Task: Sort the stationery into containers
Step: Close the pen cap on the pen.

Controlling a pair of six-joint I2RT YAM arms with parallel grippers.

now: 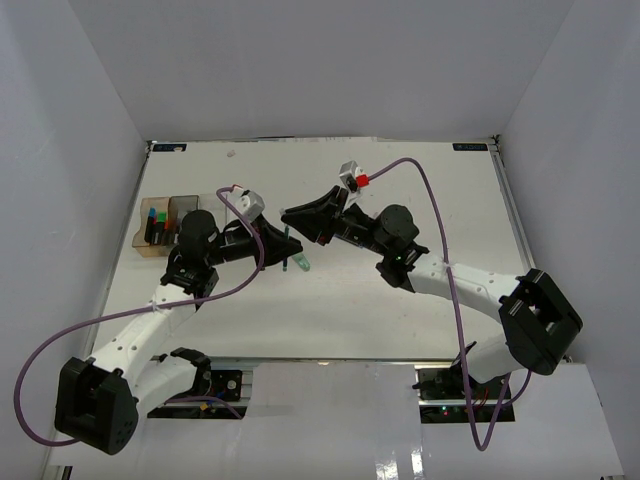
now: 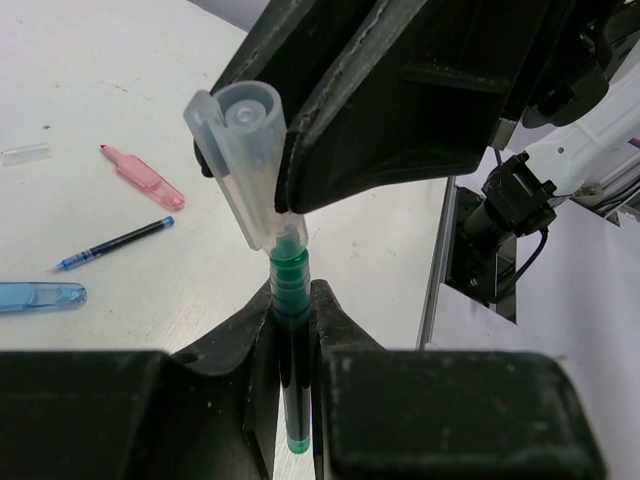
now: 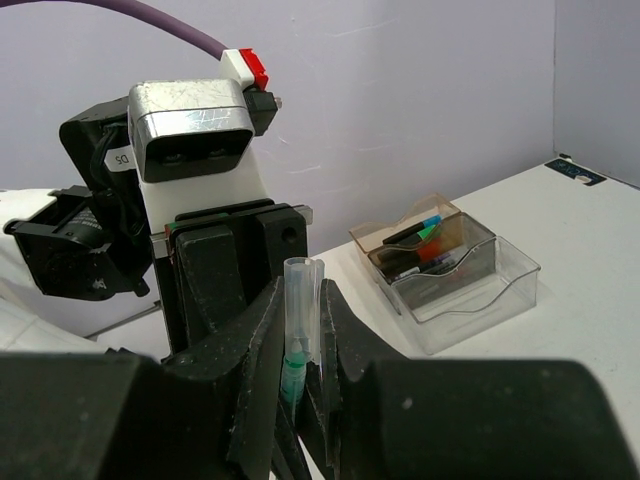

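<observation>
The green pen (image 2: 290, 272) hangs in the air over the middle of the worktop (image 1: 400, 310). Its barrel is clamped in the narrow left gripper (image 2: 295, 302), and its clear cap (image 2: 245, 160) is pinched by the right gripper (image 3: 302, 295), which is almost closed. The cap seems tilted against the barrel, so I think a push or pull off the axis can bend the pen, or make it slip and fall. The containers (image 1: 140, 243) are well apart, at the far left. Both arms reach inward, with the grippers meeting tip to tip.
</observation>
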